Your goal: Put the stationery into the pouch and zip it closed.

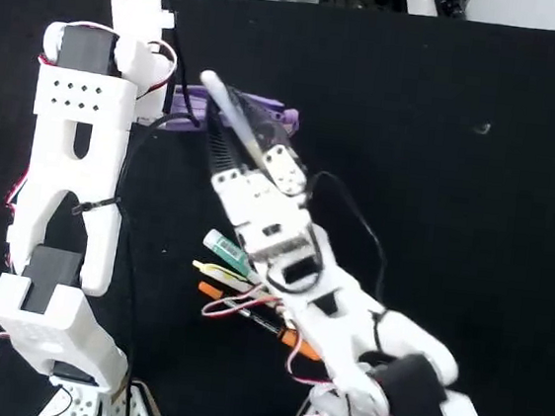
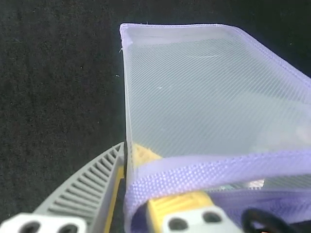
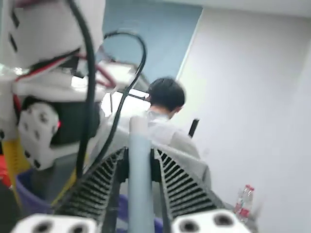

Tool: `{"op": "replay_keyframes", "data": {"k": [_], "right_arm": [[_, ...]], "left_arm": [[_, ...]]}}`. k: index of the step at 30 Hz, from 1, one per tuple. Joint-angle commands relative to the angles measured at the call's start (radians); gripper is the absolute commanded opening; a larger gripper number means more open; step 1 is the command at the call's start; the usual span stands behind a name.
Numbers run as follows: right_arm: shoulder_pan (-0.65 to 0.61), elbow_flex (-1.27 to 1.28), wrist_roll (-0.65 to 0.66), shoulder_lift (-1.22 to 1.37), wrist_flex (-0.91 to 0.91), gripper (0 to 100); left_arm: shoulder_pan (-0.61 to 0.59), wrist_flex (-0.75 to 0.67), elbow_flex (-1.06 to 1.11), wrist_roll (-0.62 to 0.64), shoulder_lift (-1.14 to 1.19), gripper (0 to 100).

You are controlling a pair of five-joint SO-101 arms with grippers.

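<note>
Near the table's [image 1: 453, 236] far edge, the high view has the pouch [image 1: 279, 119], with the right end effector [image 1: 237, 139] aiming a pale pen [image 1: 218, 94] at it. Other pens [image 1: 240, 284] lie toward the near edge.

Left wrist view: the left end effector [image 2: 129, 153] pinches the pouch's purple rim, and I see nothing inside.

Right wrist view: fingers [image 3: 180, 184] clamp the pen.

I'd call this loading. Next, steer the tip into the mouth.

The pouch [image 2: 194, 107] is translucent white with a fine diagonal weave and lilac fabric edging. The left gripper [image 2: 127, 158] has one grey ribbed jaw and one yellow. The right gripper [image 3: 140, 153] is dark grey and ribbed, and its pen [image 3: 139, 194] looks pale blue. The table [image 1: 472, 248] is black. One loose item [image 1: 225, 252] is teal with a whitish end.
</note>
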Motion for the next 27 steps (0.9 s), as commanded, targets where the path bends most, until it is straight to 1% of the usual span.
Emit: {"op": "replay_keyframes", "data": {"k": [1,6,9,12,15,19,22,24,27], "right_arm": [[0.075,0.11,-0.012,-0.183,-0.055,1.1],[0.255,0.266,-0.015,-0.383,-0.038,1.1],[0.39,0.338,-0.015,-0.499,0.1,1.1],[0.522,0.387,-0.008,-0.624,0.348,1.1],[0.654,0.394,-0.008,-0.757,0.649,1.1],[0.766,0.348,-0.005,-0.954,1.063,1.1],[0.787,0.3,0.005,-1.095,1.373,1.1],[0.775,0.285,0.069,-1.175,1.557,1.1],[0.706,0.302,0.175,-1.267,1.778,1.1]], "left_arm": [[-0.001,0.008,-0.022,0.008,-0.003,3],[-0.002,0.0,-0.016,0.006,-0.002,3],[-0.025,-0.009,-0.013,0.006,-0.002,3],[-0.065,-0.014,-0.002,0.006,-0.002,3],[-0.094,-0.015,0.012,0.006,-0.002,3],[-0.116,-0.041,0.067,0.005,-0.002,3],[-0.119,-0.077,0.125,0.005,-0.002,3],[-0.12,-0.106,0.17,0.005,-0.002,3],[-0.12,-0.129,0.206,0.005,-0.003,3]]}}
